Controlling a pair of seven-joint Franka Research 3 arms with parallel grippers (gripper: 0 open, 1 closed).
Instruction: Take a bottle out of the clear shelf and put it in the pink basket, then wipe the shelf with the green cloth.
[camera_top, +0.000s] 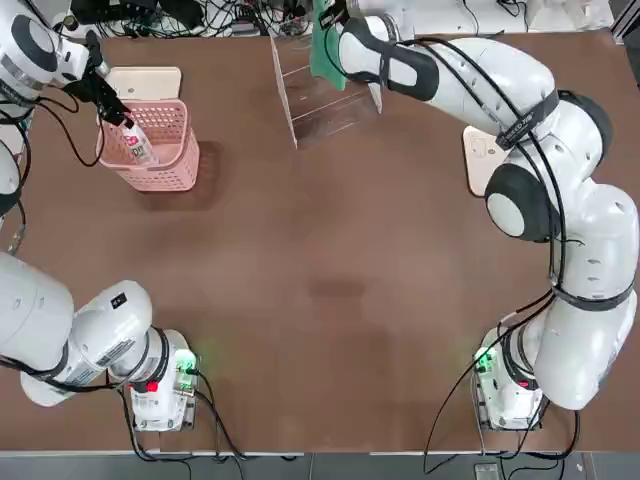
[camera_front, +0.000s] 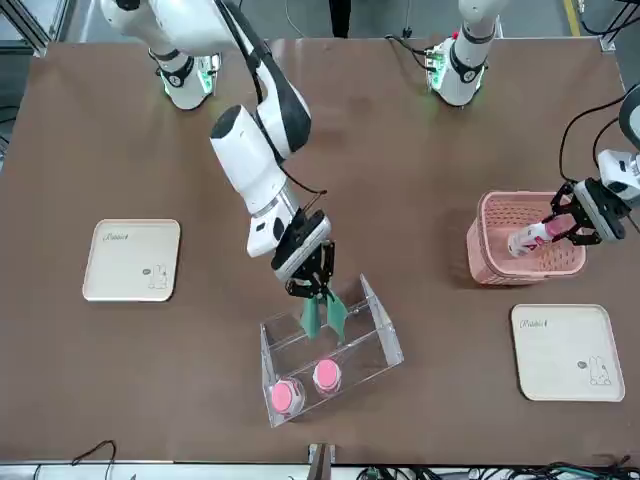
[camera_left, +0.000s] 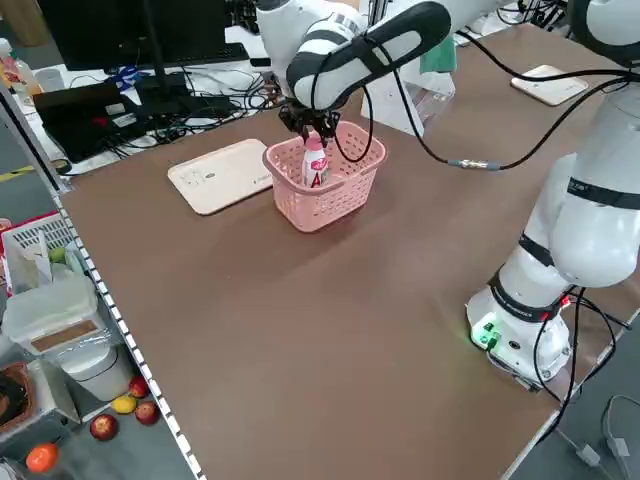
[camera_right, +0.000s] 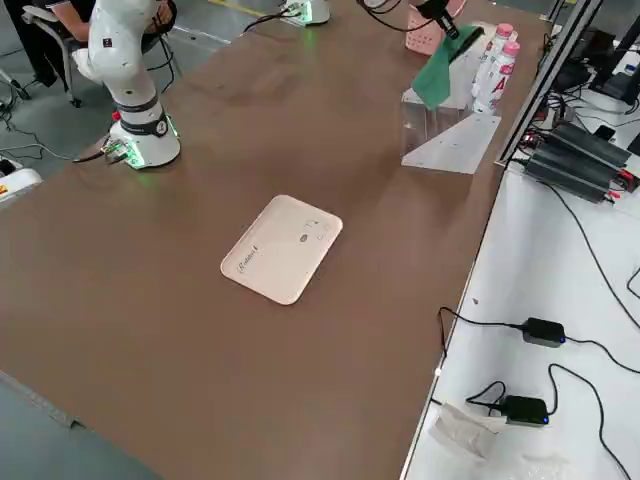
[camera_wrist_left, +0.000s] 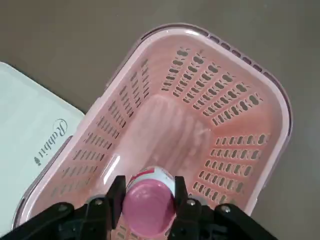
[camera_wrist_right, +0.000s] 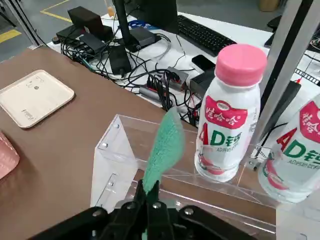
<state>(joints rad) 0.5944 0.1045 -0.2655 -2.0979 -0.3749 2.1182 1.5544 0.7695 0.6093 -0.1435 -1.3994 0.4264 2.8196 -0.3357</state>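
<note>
Your left gripper (camera_wrist_left: 149, 192) grips the bottle (camera_front: 535, 236) within the basket; smooth, likely light. Your right (camera_wrist_right: 148, 192) pinches the soft, floppy cloth (camera_wrist_right: 165, 147); grip mid-cloth.

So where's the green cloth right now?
Front view: pinched in the right gripper, the green cloth hangs over the clear shelf, beside two pink-capped bottles.

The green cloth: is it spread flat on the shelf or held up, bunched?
Held up and bunched: the right gripper pinches the green cloth, which stands out in folds over the clear shelf.
</note>
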